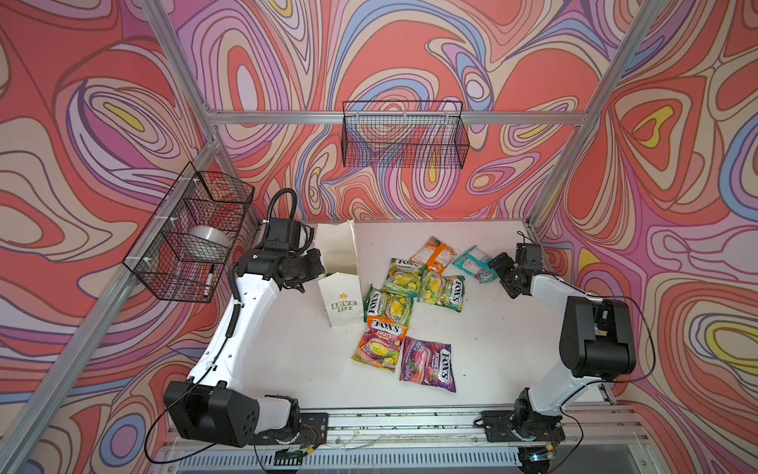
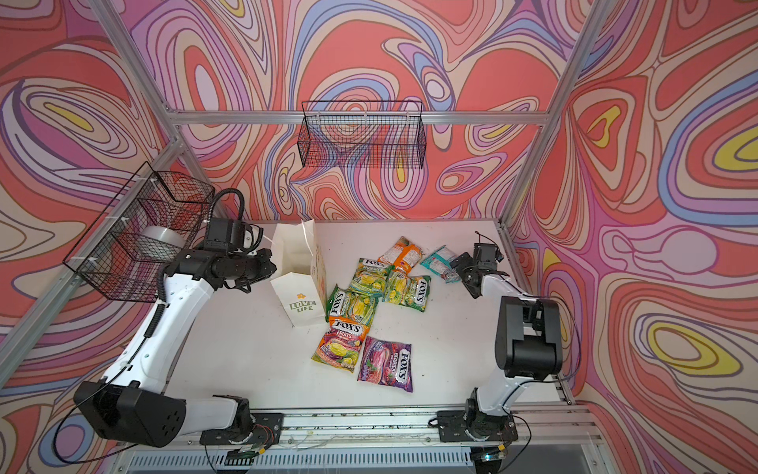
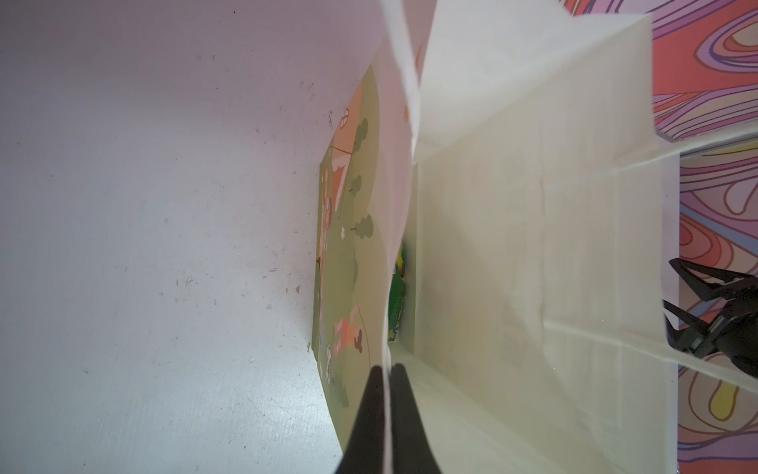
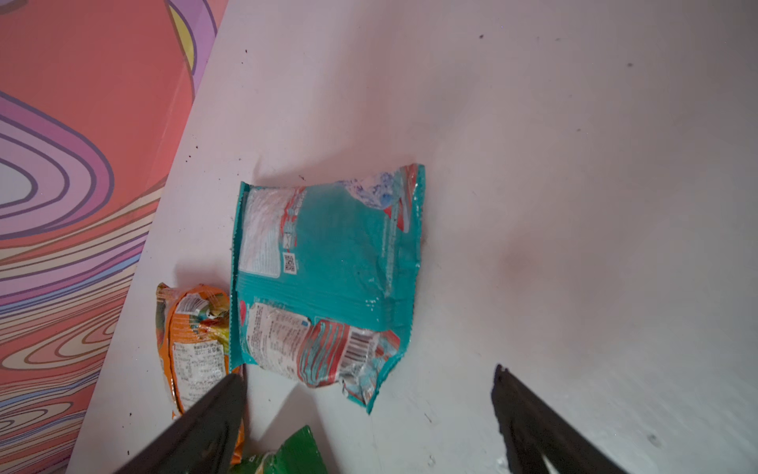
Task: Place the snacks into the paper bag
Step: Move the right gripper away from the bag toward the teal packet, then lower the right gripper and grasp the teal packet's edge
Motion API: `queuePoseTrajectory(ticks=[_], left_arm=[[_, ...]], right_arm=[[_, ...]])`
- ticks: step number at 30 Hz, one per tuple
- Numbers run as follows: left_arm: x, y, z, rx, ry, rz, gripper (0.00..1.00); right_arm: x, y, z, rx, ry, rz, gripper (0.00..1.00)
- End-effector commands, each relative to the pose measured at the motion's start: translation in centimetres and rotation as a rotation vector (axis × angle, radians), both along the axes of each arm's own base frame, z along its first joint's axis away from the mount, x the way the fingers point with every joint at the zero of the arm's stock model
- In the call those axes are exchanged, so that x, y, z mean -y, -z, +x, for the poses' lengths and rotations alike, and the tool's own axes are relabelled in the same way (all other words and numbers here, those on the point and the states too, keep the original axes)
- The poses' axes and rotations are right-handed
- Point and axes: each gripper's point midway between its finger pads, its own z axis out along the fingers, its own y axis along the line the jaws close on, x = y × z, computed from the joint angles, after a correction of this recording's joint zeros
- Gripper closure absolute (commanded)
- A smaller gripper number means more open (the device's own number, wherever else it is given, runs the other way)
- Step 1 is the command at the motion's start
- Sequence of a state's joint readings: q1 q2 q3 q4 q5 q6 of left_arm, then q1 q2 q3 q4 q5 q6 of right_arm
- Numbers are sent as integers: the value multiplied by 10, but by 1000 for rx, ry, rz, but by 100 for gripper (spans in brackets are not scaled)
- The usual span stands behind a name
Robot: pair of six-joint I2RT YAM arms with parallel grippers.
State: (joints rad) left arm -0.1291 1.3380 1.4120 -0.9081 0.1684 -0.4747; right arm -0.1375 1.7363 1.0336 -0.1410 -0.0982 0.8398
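The white paper bag (image 1: 340, 295) (image 2: 301, 299) stands open at the table's left, "LOVE LIFE" print facing front. My left gripper (image 3: 387, 369) is shut on the bag's side wall at the rim, and a green snack (image 3: 396, 295) lies inside. Several snacks lie to the right of the bag: green-yellow packets (image 1: 404, 277), an orange FOX'S packet (image 1: 379, 342), a purple one (image 1: 428, 363), an orange-white one (image 4: 192, 344) and a teal-white one (image 4: 328, 266) (image 1: 476, 262). My right gripper (image 4: 368, 373) (image 1: 496, 271) hangs open just at the teal packet's near edge, holding nothing.
A black wire basket (image 1: 404, 135) hangs on the back wall. Another wire basket (image 1: 188, 234) on the left wall holds a white bowl and a marker, close to my left arm. The patterned back wall runs close behind the teal packet.
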Motion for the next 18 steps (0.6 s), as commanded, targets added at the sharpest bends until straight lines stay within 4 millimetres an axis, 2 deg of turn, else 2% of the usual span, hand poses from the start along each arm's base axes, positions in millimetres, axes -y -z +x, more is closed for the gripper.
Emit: queuePoseTrajectory(ticks=[1, 12, 18], left_arm=[[-1, -4, -6, -10, 6, 4, 100], [1, -6, -7, -1, 14, -14, 100], [1, -8, -8, 6, 14, -19, 100]], right_arm=[[1, -3, 16, 34, -9, 26, 2], [-3, 29, 40, -49, -49, 78, 5], [-8, 42, 43, -72, -61, 116, 13]])
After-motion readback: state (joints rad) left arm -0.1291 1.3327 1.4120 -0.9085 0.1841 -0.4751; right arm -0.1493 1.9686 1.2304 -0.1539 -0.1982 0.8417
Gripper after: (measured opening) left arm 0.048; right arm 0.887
